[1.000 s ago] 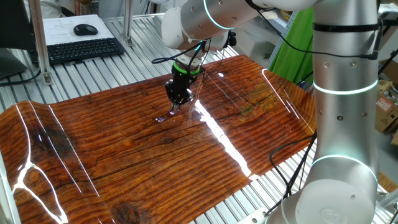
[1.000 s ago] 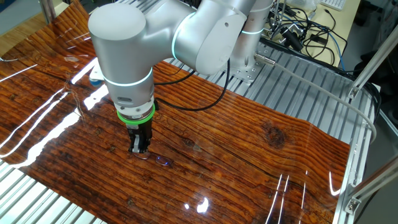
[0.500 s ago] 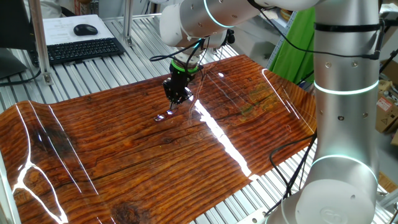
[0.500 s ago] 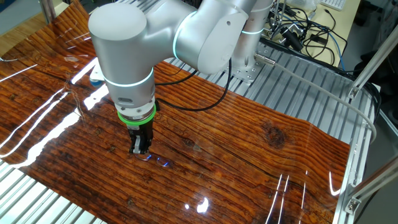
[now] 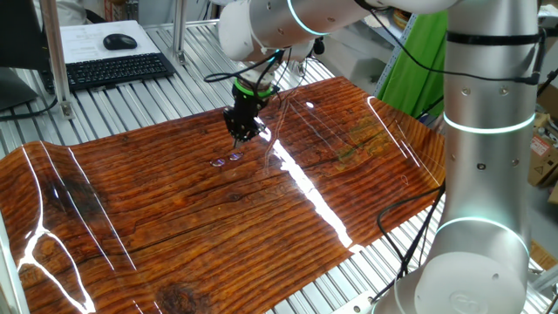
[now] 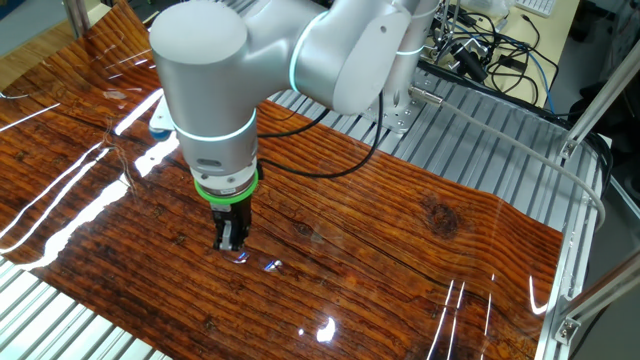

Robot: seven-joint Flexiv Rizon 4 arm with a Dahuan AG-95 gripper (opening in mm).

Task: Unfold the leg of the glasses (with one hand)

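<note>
Pincer [image 6: 231,243] hangs just above the glasses [image 6: 256,262] on the near part of the desk [image 6: 420,260]; whether its tips grip the leg cannot be told. Unfolding looks underway, with the leg too fine to judge.

Bright, even room light from overhead fills both views. The glossy wood sheet [image 5: 200,227] throws it back hard: long white glare streaks [image 5: 305,187] run across it in one fixed view, more [image 6: 60,190] cross it in the other. The arm [image 6: 210,90] casts only a faint, soft shadow beneath itself. The glasses [image 5: 226,160] show as tiny glints, too small to resolve. Focus is decent across the table; the far keyboard [image 5: 109,68] looks slightly soft. Straight rails stay straight towards the edges.
</note>
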